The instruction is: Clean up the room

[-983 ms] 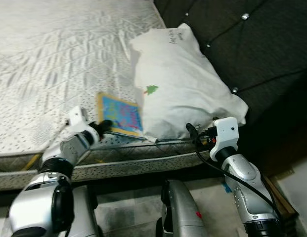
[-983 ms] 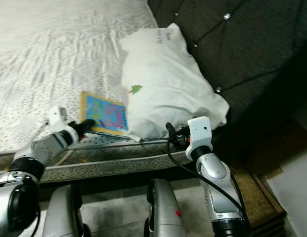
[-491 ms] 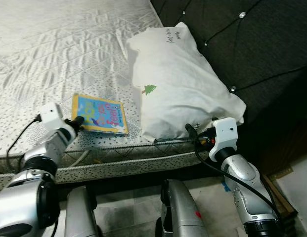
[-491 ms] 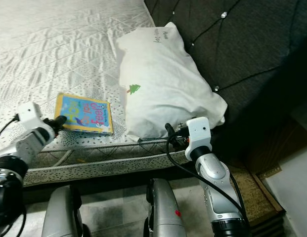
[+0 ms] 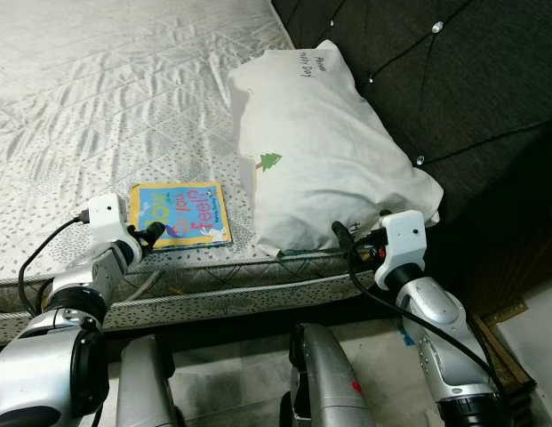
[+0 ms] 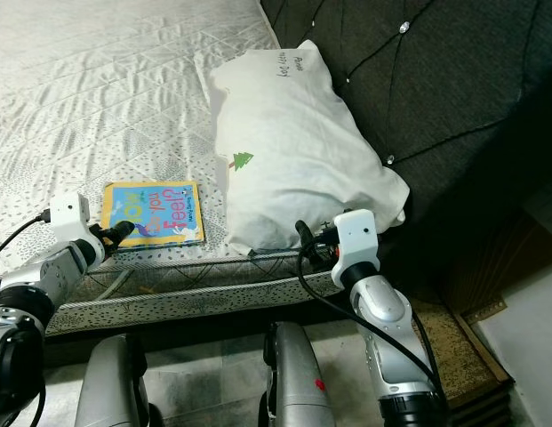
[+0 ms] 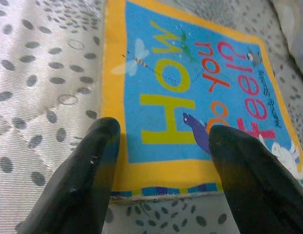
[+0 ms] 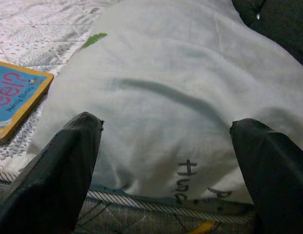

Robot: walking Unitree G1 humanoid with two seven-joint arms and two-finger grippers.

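A picture book (image 5: 180, 213) with a yellow border and blue cover, titled "How Do You Feel?", lies flat near the front edge of the mattress (image 5: 98, 89). My left gripper (image 5: 151, 233) is at the book's near left corner. In the left wrist view its fingers (image 7: 100, 146) stand open on either side of the book's (image 7: 190, 107) near edge. A white pillow (image 5: 320, 142) with a small green tree print leans to the right of the book. My right gripper (image 8: 167, 124) is open, pointing at the pillow's (image 8: 171, 97) lower front.
A dark tufted headboard (image 5: 453, 89) rises behind and to the right of the pillow. The mattress front edge (image 5: 222, 289) runs just below both grippers. A brown wooden surface (image 5: 507, 356) is low on the right, and tiled floor lies between my legs.
The book has been dragged left, away from under the pillow's edge, and turned slightly. My left gripper moved left with it and now sits at its corner. The right arm has barely moved.
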